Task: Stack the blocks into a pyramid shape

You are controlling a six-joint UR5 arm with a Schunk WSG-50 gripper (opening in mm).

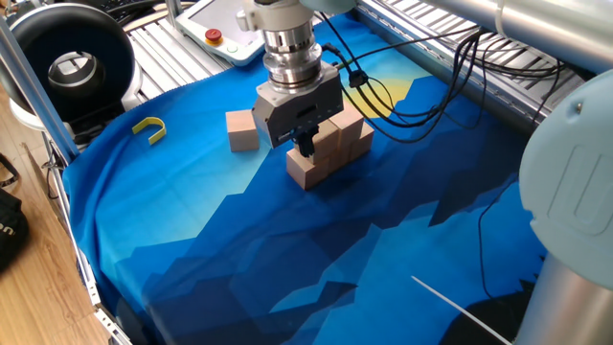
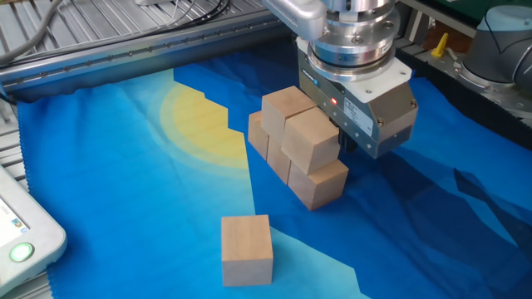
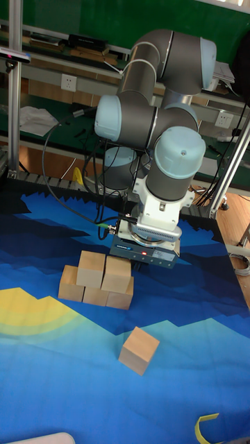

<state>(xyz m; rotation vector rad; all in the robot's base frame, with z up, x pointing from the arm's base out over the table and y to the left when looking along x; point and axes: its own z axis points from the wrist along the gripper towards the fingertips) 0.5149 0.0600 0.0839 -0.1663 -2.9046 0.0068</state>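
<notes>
Five blocks form a stack (image 2: 299,158) directly beside and partly under the gripper (image 2: 347,148): three in a bottom row on the cloth (image 2: 125,191), two on top of them. The upper block (image 2: 311,141) at the gripper's end of the stack sits against the gripper body; whether a finger touches it cannot be told. The sixth block (image 2: 247,249) lies alone on the cloth, well apart from the gripper and clear of the stack; in the tall fixed view it is the loose block (image 3: 139,350) in front of the stack (image 3: 97,281). The gripper (image 1: 305,146) points down at a slight tilt, its dark fingers (image 1: 306,144) level with the upper tier. The fingers are visible below the housing, and the jaws are nearly closed. A yellow hook (image 1: 149,127) lies on the cloth far from the gripper, beyond the lone block (image 1: 242,130).
</notes>
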